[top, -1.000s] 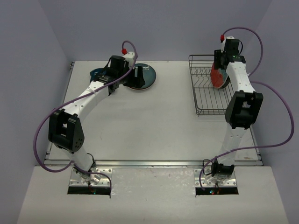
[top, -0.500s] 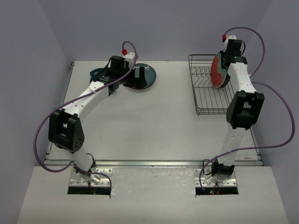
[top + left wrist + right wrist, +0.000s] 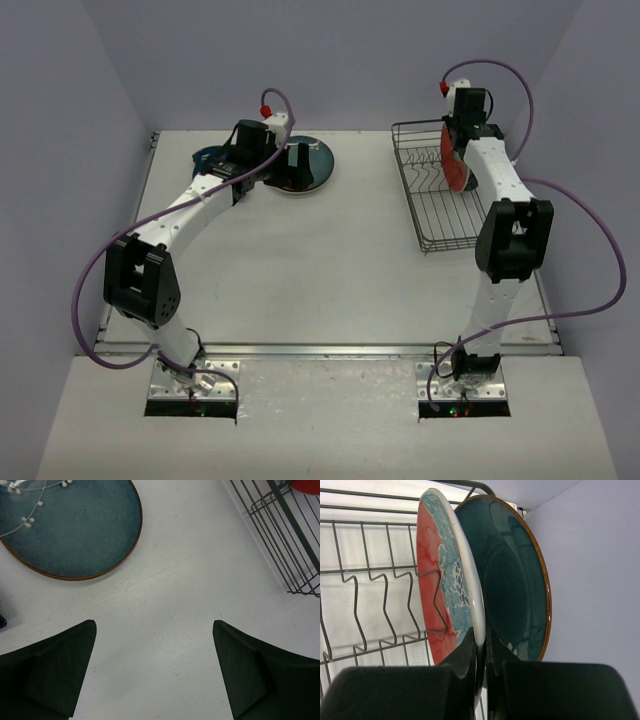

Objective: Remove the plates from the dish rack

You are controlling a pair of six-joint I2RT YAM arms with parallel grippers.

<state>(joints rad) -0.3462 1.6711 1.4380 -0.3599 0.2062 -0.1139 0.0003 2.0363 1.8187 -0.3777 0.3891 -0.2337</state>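
Red plate [image 3: 437,580] stands on edge in the rack [image 3: 370,569], its rim pinched by the right gripper [image 3: 481,635] for lifting out, while the left gripper [image 3: 154,630] hangs spread near a teal plate [image 3: 70,525] lying on the table [image 3: 175,580].

Teal plate [image 3: 70,530] cropped top edge; blue object [image 3: 205,157] under left arm [image 3: 190,205], possibly plate.

no text, label, brand, number or sign can be read in any of the views. the teal plate [image 3: 70,530] on the table carries only a painted white twig, and the red-orange plate [image 3: 451,555] in the rack only a light-blue glaze pattern; neither is writing.
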